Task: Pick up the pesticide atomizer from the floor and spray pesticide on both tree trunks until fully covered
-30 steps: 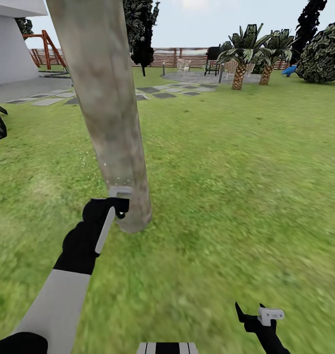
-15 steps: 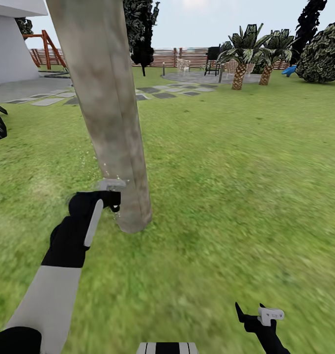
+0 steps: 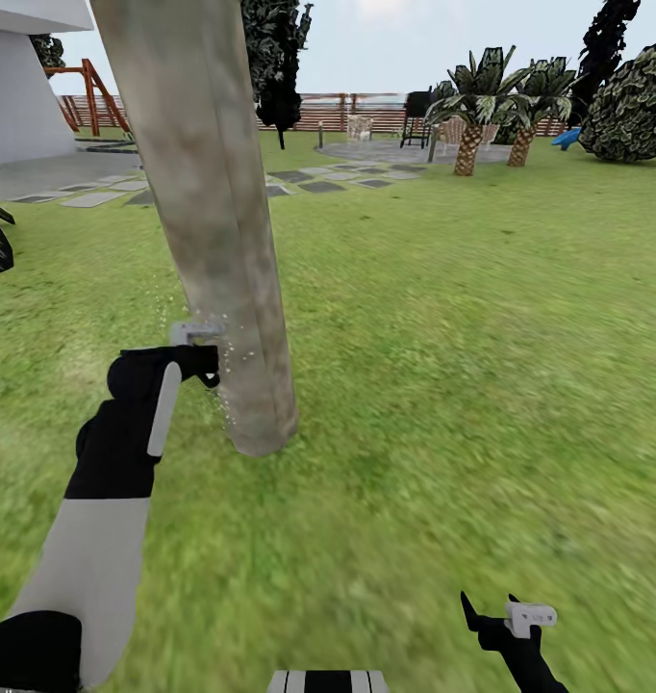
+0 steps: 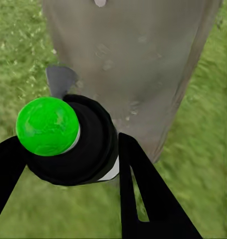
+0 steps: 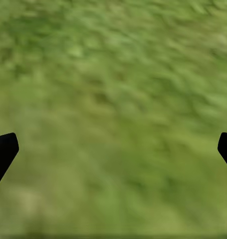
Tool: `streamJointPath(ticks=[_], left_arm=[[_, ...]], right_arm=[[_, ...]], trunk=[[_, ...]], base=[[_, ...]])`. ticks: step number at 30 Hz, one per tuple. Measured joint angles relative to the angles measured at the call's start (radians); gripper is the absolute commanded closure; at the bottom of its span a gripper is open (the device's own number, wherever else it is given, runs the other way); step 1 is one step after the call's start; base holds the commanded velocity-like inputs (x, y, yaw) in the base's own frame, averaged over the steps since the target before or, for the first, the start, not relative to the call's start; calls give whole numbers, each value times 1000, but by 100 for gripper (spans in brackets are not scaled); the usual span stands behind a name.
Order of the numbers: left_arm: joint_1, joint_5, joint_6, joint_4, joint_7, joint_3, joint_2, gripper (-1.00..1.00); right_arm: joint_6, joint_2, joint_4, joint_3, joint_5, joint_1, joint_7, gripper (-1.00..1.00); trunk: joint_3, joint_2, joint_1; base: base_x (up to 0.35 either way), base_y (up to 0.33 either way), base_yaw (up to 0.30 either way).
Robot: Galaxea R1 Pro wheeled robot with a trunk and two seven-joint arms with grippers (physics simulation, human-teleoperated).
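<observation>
The tree trunk (image 3: 213,221) stands near-left on the lawn (image 3: 443,366). Over 1 second the left gripper (image 4: 68,149), clamped on the pesticide atomizer (image 4: 68,139), has climbed beside it, droplets speckling bark: coverage moves upward. The right gripper (image 5: 113,149) hangs wide, empty.

Blurry green grass lawn (image 5: 113,109), two black fingertips (image 5: 3,149) of the right gripper (image 5: 113,152) spread wide apart above it, nothing between them
</observation>
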Motion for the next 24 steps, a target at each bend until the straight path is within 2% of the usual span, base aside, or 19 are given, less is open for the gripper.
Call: streamJointPath(ticks=[2, 4, 8, 13, 20, 24], left_arm=[[-9, 0, 0, -1, 0, -2, -21, 100], [-3, -1, 0, -1, 0, -10, -30, 100], [8, -3, -1, 4, 0, -42, -28, 100], [74, -3, -8, 9, 1, -64, -29, 100], [160, -3, -18, 20, 2, -70, -31, 100], [172, -3, -32, 87, 0, -70, -33, 100]], right_arm=[[0, 0, 0, 0, 0, 0, 0, -100], [0, 0, 0, 0, 0, 0, 0, -100], [0, 0, 0, 0, 0, 0, 0, -100], [0, 0, 0, 0, 0, 0, 0, -100], [0, 0, 0, 0, 0, 0, 0, -100], [0, 0, 0, 0, 0, 0, 0, -100]], trunk=[[0, 0, 0], [0, 0, 0], [0, 0, 0], [0, 0, 0], [0, 0, 0], [0, 0, 0]], base=[[0, 0, 0], [0, 0, 0], [0, 0, 0], [0, 0, 0], [0, 0, 0], [0, 0, 0]])
